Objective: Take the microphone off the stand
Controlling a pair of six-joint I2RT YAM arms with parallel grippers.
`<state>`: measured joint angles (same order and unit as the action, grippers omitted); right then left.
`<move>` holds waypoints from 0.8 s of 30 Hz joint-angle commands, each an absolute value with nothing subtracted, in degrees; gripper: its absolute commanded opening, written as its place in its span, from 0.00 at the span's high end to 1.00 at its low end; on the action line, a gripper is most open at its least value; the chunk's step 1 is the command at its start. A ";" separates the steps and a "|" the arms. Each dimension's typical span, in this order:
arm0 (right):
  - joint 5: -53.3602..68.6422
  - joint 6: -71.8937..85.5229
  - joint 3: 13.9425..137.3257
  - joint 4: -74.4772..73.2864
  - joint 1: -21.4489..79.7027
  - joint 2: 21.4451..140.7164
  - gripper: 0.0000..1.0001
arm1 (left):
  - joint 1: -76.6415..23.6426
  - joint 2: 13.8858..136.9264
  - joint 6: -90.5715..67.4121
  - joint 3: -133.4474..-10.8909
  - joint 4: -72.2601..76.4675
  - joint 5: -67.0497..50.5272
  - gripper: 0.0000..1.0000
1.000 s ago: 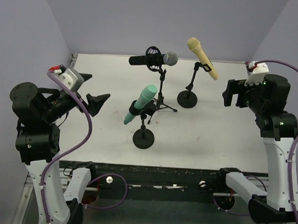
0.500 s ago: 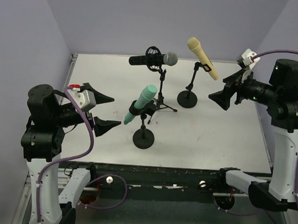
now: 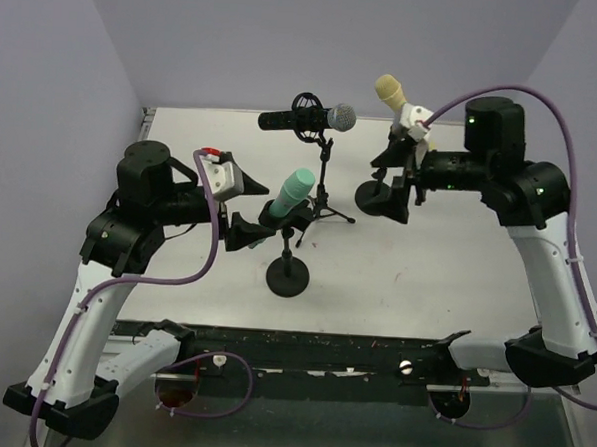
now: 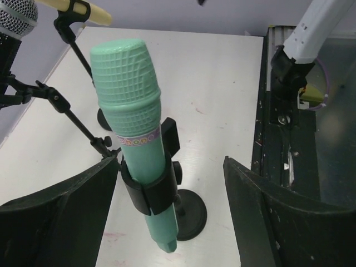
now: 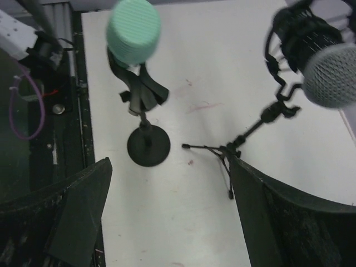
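Microphone (image 4: 132, 105) between spread left jaws, apparently untouched.

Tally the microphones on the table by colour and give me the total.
Green microphone: 1
Yellow microphone: 1
Black microphone with silver grille: 1
Total: 3

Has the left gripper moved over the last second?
Yes. The left gripper has swung rightward and now sits open around the lower end of the green microphone, whose stand has not shifted.
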<state>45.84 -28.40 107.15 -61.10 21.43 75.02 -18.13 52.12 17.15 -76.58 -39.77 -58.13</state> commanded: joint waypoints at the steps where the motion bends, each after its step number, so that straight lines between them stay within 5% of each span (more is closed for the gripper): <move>1: 37.45 -25.15 107.50 -55.39 33.47 76.90 0.06 | -20.92 53.52 14.16 -75.59 -31.74 -48.26 0.15; 14: 39.37 -21.89 99.75 -39.74 38.85 78.83 0.06 | -25.22 57.75 14.49 -75.32 -27.06 -48.87 0.14; 20: 45.08 -17.23 103.80 -38.76 39.46 82.53 0.04 | -25.22 53.18 19.60 -74.19 -35.67 -43.61 0.02; 24: 47.28 -17.40 101.96 -38.32 40.08 82.70 0.03 | -25.22 50.46 19.78 -70.32 -37.97 -40.87 0.01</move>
<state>42.70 -19.14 102.10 -40.56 39.09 82.30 -24.88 53.52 17.47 -73.73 -33.28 -45.36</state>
